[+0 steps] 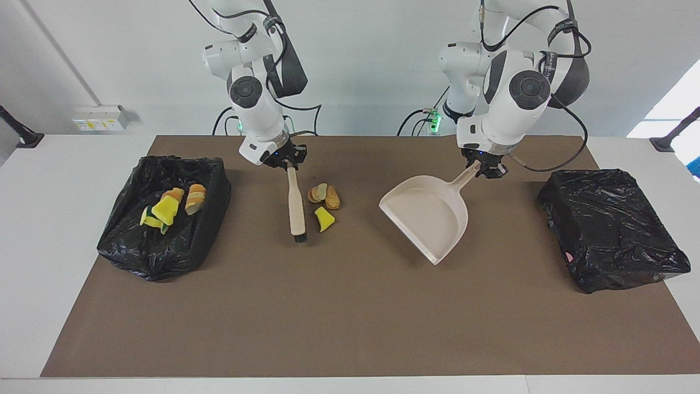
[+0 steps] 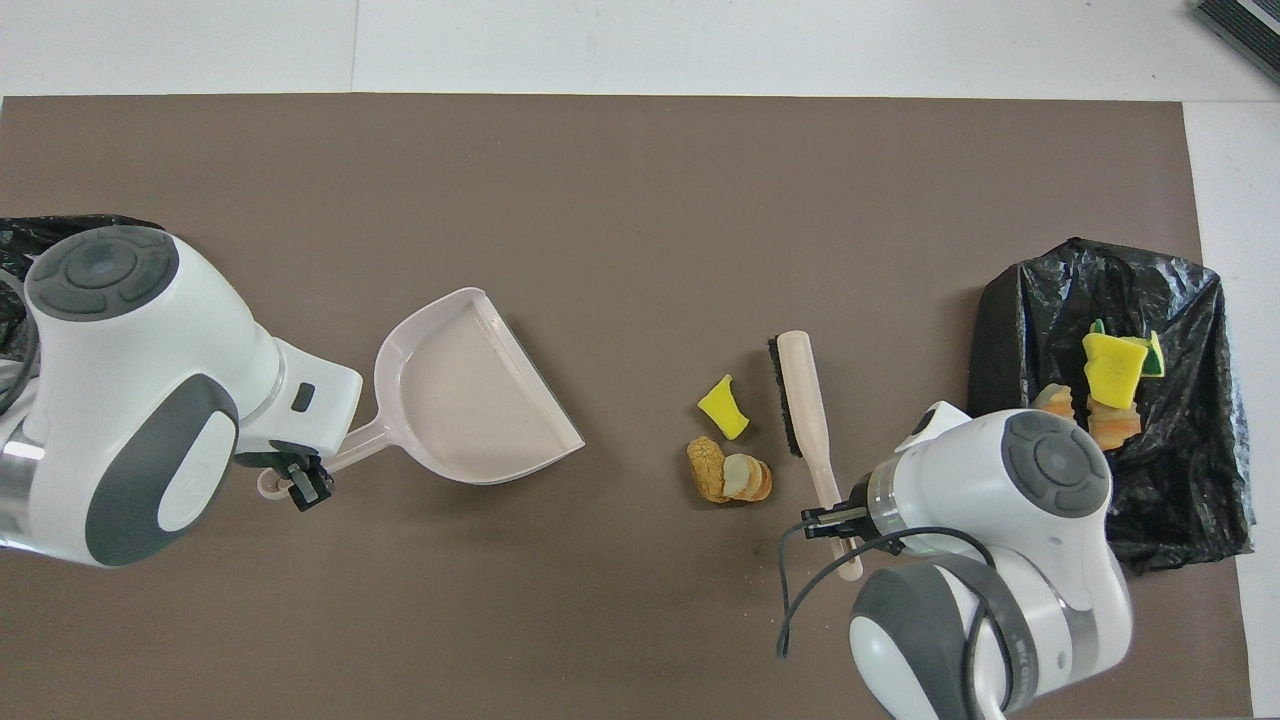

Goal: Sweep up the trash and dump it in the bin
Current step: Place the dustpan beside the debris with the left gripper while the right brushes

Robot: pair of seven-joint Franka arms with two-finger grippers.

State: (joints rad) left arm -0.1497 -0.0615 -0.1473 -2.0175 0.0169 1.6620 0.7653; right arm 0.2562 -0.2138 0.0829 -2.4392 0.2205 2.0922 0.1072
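- My left gripper [image 1: 485, 166] is clamped on the handle of the beige dustpan [image 1: 429, 219], holding it over the brown mat [image 1: 350, 317], between the loose scraps and the closed black bag [image 1: 610, 227] at the left arm's end of the table. The pan's open mouth points toward the scraps.
- My right gripper [image 1: 285, 160] is closed tight on the handle end of the hand brush [image 1: 296, 205]. The brush hangs handle-up with its dark bristles down by the mat; can't tell if they actually touch.
- Trash on the mat: a yellow sponge chunk [image 1: 325, 219] and a couple of bread-like pieces [image 1: 324, 196] touching each other. They're just beside the brush, on the dustpan's side of it, with the bread nearer to the robots than the sponge.
- The rest of the trash is in the black-lined bin [image 1: 164, 216] at the right arm's end: yellow sponge bits [image 1: 163, 212] and bread slices [image 1: 191, 197].
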